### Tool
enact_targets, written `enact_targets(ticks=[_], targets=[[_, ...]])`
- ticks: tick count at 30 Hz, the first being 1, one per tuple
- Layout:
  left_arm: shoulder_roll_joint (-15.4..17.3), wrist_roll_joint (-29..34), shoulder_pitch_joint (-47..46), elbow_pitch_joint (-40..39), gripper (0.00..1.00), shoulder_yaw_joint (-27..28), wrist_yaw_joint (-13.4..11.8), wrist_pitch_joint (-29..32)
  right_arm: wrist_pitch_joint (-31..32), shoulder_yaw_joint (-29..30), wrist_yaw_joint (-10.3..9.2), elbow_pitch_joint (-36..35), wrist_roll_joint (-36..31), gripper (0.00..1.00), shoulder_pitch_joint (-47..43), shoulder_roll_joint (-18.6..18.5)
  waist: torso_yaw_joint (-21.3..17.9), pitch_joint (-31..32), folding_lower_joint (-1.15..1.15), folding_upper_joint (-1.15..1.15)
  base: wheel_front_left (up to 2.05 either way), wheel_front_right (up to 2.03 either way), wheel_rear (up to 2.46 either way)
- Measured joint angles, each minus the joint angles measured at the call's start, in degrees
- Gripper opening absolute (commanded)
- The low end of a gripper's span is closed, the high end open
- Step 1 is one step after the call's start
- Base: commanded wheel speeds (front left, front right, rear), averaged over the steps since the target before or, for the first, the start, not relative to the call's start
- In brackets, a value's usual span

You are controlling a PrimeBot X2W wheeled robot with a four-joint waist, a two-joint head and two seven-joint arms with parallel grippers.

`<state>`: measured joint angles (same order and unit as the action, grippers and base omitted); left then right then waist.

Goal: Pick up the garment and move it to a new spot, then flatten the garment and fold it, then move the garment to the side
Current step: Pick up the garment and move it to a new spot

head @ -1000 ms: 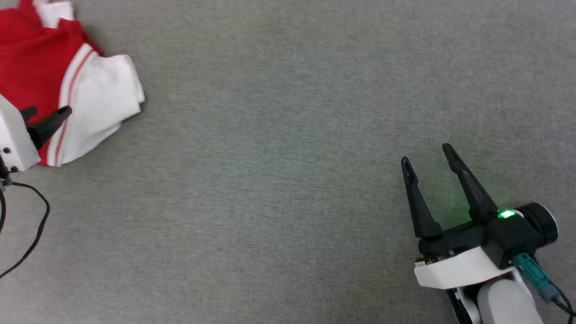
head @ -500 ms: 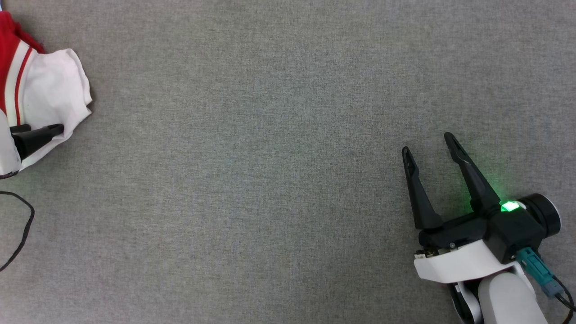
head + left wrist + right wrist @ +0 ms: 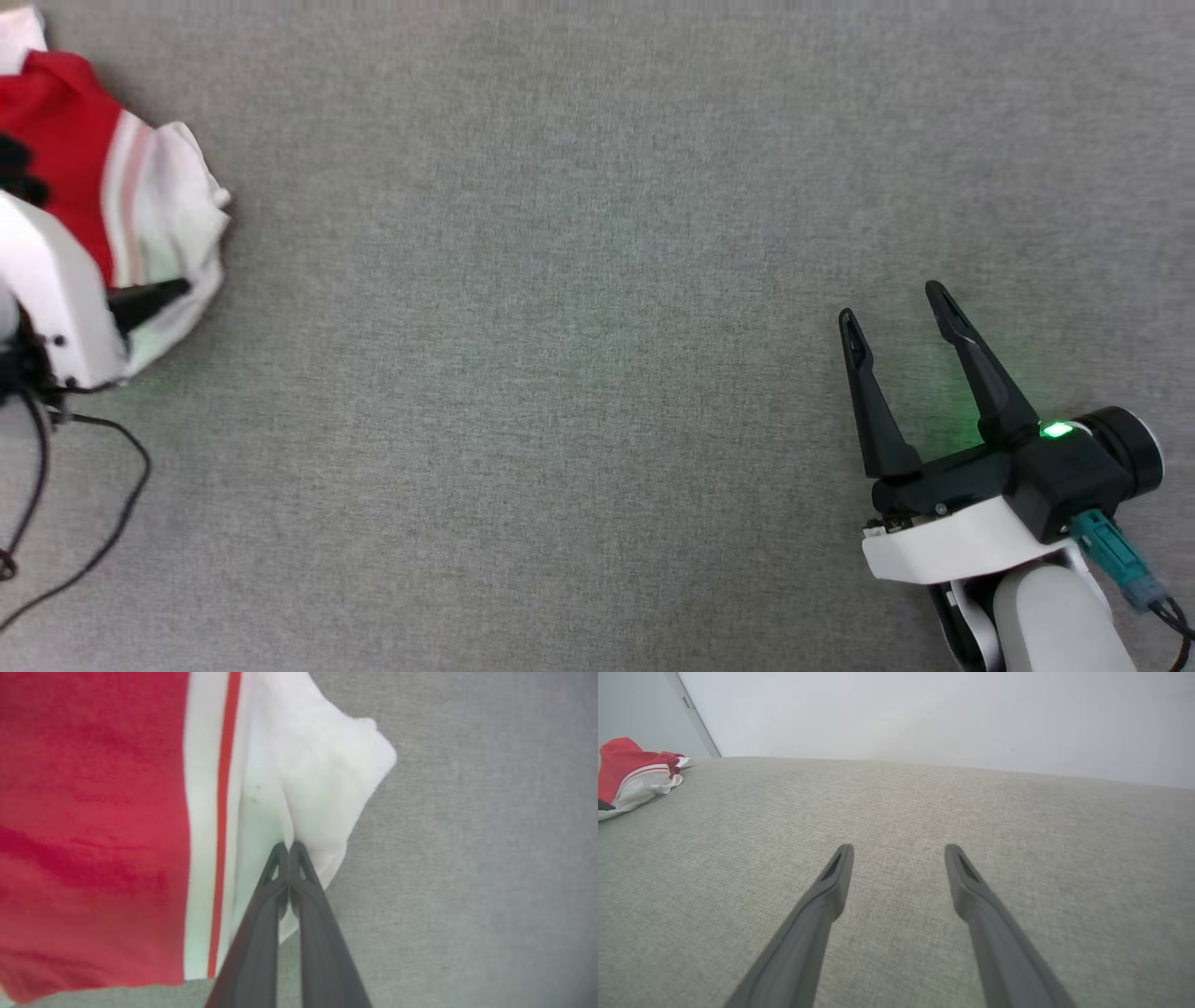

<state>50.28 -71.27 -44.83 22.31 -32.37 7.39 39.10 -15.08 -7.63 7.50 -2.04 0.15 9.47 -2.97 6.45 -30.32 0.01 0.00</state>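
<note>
Head view: the garment [image 3: 70, 140] is lying bunched at far left, with the left gripper [image 3: 175, 288] at its white sleeve. The right gripper [image 3: 892, 308] is resting wide open and empty, well apart.
Left wrist view: the jaws are pinching the sleeve closed.
Right wrist view: the garment is lying far off.
The pickup is underway; lifting and carrying probably come next.

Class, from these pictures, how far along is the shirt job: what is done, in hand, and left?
Done: the left gripper is shut on the shirt, at its white sleeve. In hand: the pick-up; the shirt is crumpled. Left: moving, flattening, folding, setting aside. The right gripper is open, far from it.
</note>
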Motion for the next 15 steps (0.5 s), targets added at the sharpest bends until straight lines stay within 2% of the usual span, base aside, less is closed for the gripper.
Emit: enact_targets(ticks=[10, 15], targets=[[0.14, -3.33, 4.37, -14.69, 0.0, -4.8, 0.01, -6.36, 0.0, 0.75, 0.0, 1.53, 3.49, 1.0, -1.64, 0.0, -1.76, 8.59, -0.01, 0.0, 0.0, 0.0, 0.0], [-1.85, -3.85, 5.83, -21.51, 0.0, -7.73, 0.01, -8.66, 0.0, 0.98, 0.0, 1.82, 5.0, 1.0, -2.84, 0.01, -3.35, 12.64, -0.01, 0.0, 0.0, 0.0, 0.0]])
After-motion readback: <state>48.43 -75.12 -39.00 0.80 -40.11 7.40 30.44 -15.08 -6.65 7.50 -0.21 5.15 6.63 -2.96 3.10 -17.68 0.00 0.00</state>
